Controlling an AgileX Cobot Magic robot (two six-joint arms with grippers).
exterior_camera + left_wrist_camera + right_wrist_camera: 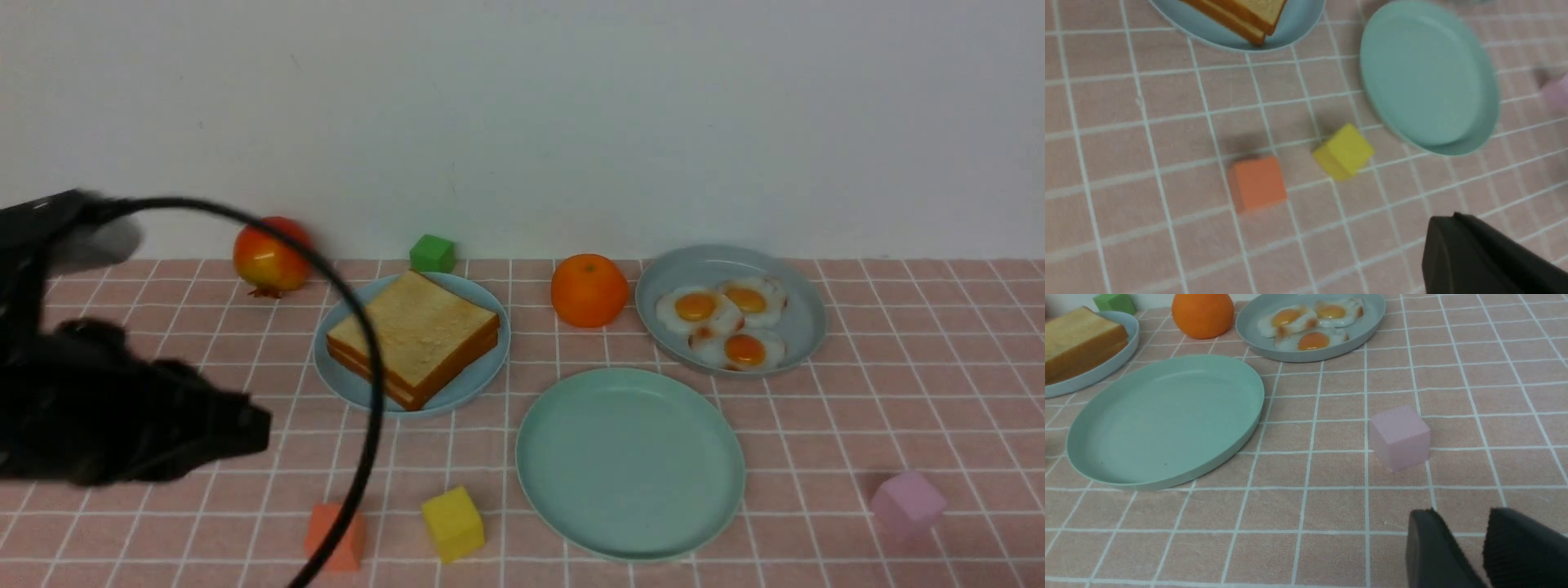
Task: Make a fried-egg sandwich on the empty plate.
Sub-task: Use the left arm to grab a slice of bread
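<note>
Two toast slices (416, 336) lie stacked on a light blue plate (487, 371) at centre left. Three fried eggs (727, 320) sit on a grey-blue plate (804, 322) at the back right. The empty mint-green plate (629, 461) lies in front, between them, with nothing on it. My left gripper (260, 429) hovers at the left, short of the toast plate; in the left wrist view this gripper (1443, 220) is shut and holds nothing. My right gripper (1461, 514) is open over bare cloth near a pink cube (1399, 437); it is out of the front view.
An orange (589, 290), a red-yellow fruit (269, 255) and a green cube (432, 253) stand along the back. An orange cube (335, 535) and a yellow cube (452, 523) sit near the front edge. A black cable (371, 384) arcs across the toast plate.
</note>
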